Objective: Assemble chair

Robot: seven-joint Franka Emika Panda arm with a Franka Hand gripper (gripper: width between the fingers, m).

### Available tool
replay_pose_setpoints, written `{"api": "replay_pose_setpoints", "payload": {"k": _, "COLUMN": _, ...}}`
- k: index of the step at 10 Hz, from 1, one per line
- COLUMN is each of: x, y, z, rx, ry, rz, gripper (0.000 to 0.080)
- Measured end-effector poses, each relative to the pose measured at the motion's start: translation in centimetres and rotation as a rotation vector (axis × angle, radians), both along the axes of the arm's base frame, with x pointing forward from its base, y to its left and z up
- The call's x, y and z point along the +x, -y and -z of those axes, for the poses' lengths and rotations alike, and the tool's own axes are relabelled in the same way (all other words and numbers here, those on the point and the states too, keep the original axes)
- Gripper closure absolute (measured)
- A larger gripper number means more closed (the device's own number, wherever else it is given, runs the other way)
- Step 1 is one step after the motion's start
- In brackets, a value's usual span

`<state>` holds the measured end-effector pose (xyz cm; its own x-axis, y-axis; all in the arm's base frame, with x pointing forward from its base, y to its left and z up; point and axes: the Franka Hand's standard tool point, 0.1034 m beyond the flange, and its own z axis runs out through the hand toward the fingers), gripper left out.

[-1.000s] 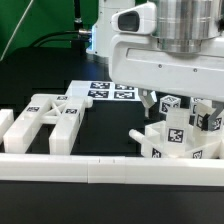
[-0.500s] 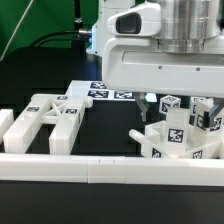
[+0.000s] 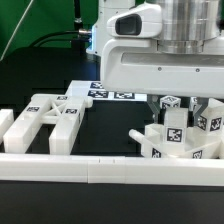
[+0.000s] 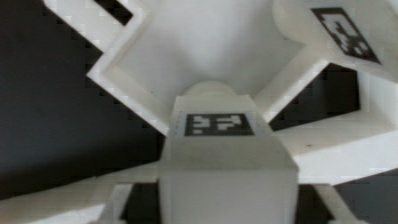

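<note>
The Panda's two-finger gripper (image 3: pixel 181 108) hangs low over a chunky matte white plastic chair sub-assembly (image 3: pixel 172 142). This sits on the black table (image 3: pixel 112 128) at the exterior view's right, just behind the long plain white border bar (image 3: pixel 90 165) that runs across the front. The big white arm (image 3: pixel 160 55) hides most of the hand, but two dark fingers (image 3: pixel 150 102) show below it, partly closed, w/ one upright tagged post of the chair sub-assembly btwn them. So the jaws look partly closed & clamp plastic btwn them. Several small square black-and-white tags (image 3: pixel 173 128) face the camera on the blocks of the chair sub-assembly.

More chair parts, ladder-like white plastic frame pieces (image 3: pixel 48 118), lie at the exterior view's left, well apart from the gripper, also just behind the border bar. The thin flat white marker board (image 3: pixel 112 92) lies farther back on the table, approx. centre, partly hidden by the arm.

Wrist view: v. close on white plastic. A flat-topped white block (image 4: pixel 224 165) carrying one tag fills the middle; angled white walls fan out around it, w/ black table in the gaps. A second tag shows on another white part at the picture's edge. The fingers show at the bottom edge, one on each side of the block.
</note>
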<state>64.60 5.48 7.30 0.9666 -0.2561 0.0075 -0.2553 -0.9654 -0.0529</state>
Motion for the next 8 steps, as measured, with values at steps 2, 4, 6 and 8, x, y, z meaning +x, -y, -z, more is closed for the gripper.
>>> {"api": "replay_pose_setpoints", "payload": {"k": 2, "x": -0.02, "y": -0.08, "z": 0.00, "rx": 0.005, "ry": -0.007, "rz": 0.133, "gripper": 0.0513}}
{"api": "replay_pose_setpoints", "payload": {"k": 4, "x": -0.03, "y": -0.14, "z": 0.03, "rx": 0.014, "ry": -0.019, "rz": 0.363, "gripper": 0.0513}}
{"api": "replay_pose_setpoints", "payload": {"k": 6, "x": -0.07, "y": -0.17, "z": 0.07, "rx": 0.011, "ry": -0.024, "rz": 0.561, "gripper": 0.0512}}
{"api": "replay_pose_setpoints", "payload": {"k": 8, "x": -0.10, "y": -0.31, "z": 0.07, "rx": 0.006, "ry": -0.028, "rz": 0.674, "gripper": 0.0512}}
